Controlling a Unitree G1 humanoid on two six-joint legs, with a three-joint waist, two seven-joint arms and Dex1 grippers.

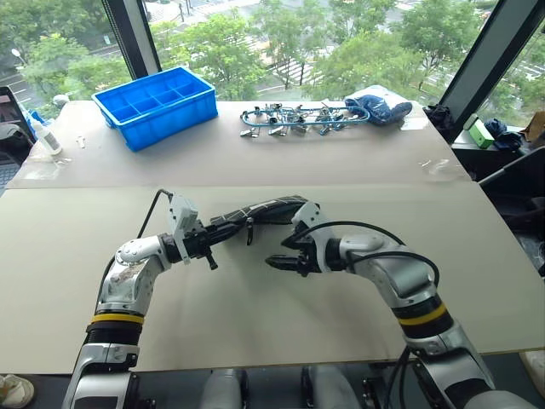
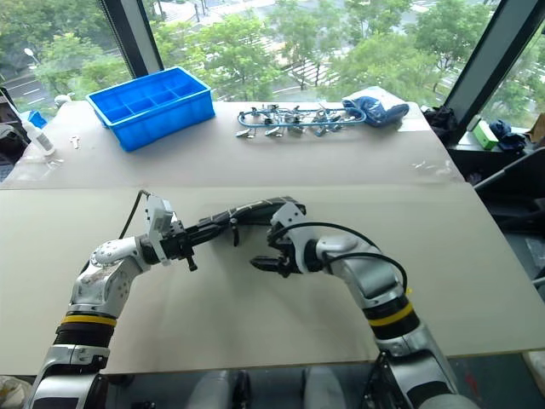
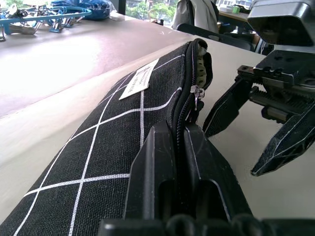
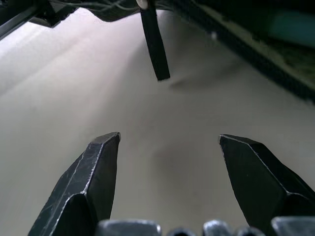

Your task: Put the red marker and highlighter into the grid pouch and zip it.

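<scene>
Clamped on the zipper edge of the grid pouch [image 3: 118, 142], the left gripper [image 3: 178, 147] held that soft bag lifted over the table [image 1: 255, 341]. Being limp fabric, it would likely sag unless gripped at the seam; the black pull strap [image 4: 155, 44] looked the natural hold for zipping. Just beside it, the right gripper [image 1: 277, 263] hung with fingers spread, holding nothing. Its wrist camera revealed something pale blue-green inside the open mouth, possibly the highlighter [image 4: 295, 27]; head views hid that.

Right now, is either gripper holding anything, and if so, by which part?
The left gripper is shut on the grid pouch, pinching its zipper edge at one end. The right gripper is open and empty.
</scene>
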